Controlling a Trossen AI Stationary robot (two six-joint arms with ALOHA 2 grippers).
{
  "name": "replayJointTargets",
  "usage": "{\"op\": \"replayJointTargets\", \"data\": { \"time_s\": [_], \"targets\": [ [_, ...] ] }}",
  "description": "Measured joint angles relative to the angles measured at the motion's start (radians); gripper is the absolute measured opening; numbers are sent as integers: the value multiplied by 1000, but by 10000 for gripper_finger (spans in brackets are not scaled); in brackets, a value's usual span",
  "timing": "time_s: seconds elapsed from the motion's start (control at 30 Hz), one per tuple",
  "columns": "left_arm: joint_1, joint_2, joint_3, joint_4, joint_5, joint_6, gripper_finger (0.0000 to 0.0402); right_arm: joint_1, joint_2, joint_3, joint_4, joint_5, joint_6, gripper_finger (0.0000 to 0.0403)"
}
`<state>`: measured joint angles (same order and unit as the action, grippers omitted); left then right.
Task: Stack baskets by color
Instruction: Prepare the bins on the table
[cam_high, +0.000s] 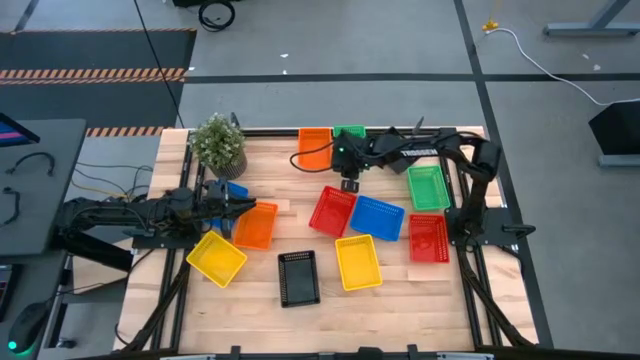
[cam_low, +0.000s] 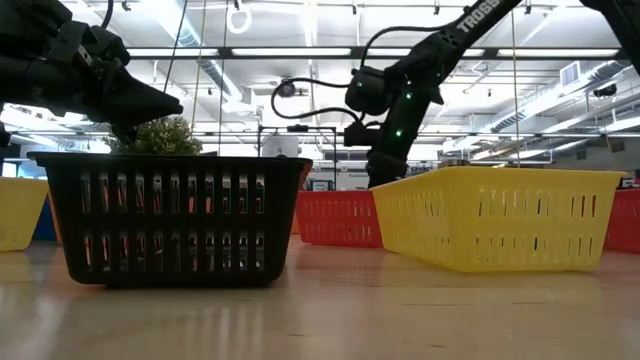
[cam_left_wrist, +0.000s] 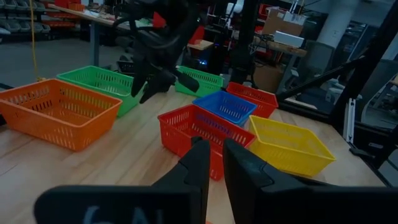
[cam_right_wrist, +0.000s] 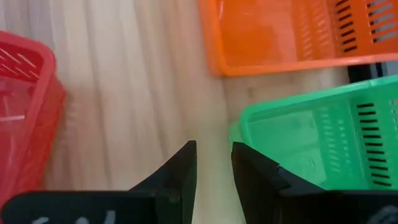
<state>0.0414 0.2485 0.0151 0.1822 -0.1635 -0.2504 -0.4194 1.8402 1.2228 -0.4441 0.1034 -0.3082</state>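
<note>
Several baskets lie scattered on the wooden table. My right gripper (cam_high: 349, 184) hangs open, pointing steeply down, above bare wood between an orange basket (cam_right_wrist: 292, 37), a green basket (cam_right_wrist: 317, 143) and a red basket (cam_right_wrist: 25, 112); nothing is between its fingers (cam_right_wrist: 214, 165). My left gripper (cam_high: 243, 205) waits level at the table's left, its fingers a narrow gap apart (cam_left_wrist: 216, 163), beside a second orange basket (cam_high: 254, 226) and a blue basket (cam_high: 236, 188). Both grippers are clear of the baskets.
Red (cam_high: 333, 211), blue (cam_high: 377, 217), yellow (cam_high: 358, 262) and black (cam_high: 298, 277) baskets fill the table's middle. A green (cam_high: 428, 187) and a red basket (cam_high: 429, 237) lie at the right, a yellow one (cam_high: 216, 258) at the left. A potted plant (cam_high: 218, 143) stands far left.
</note>
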Motion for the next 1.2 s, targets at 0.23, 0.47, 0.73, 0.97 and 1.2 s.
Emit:
{"op": "replayJointTargets", "data": {
  "time_s": [0.23, 0.47, 0.73, 0.97, 1.2],
  "targets": [
    [0, 0, 0, 0, 0, 0, 52, 0, -60, 0, -4, -18, -17, 107],
    [0, 0, 0, 0, 0, -1, 52, -38, -39, -8, -26, 5, -108, 108],
    [0, 0, 0, 3, -1, -1, 51, -78, -11, -43, -2, 2, -119, 100],
    [0, 0, 1, 4, 0, 0, 50, -71, -1, -43, 15, -3, -139, 26],
    [0, 0, 1, 6, 0, 0, 54, -28, 8, -43, 108, -14, -148, 15]
  ]
}}
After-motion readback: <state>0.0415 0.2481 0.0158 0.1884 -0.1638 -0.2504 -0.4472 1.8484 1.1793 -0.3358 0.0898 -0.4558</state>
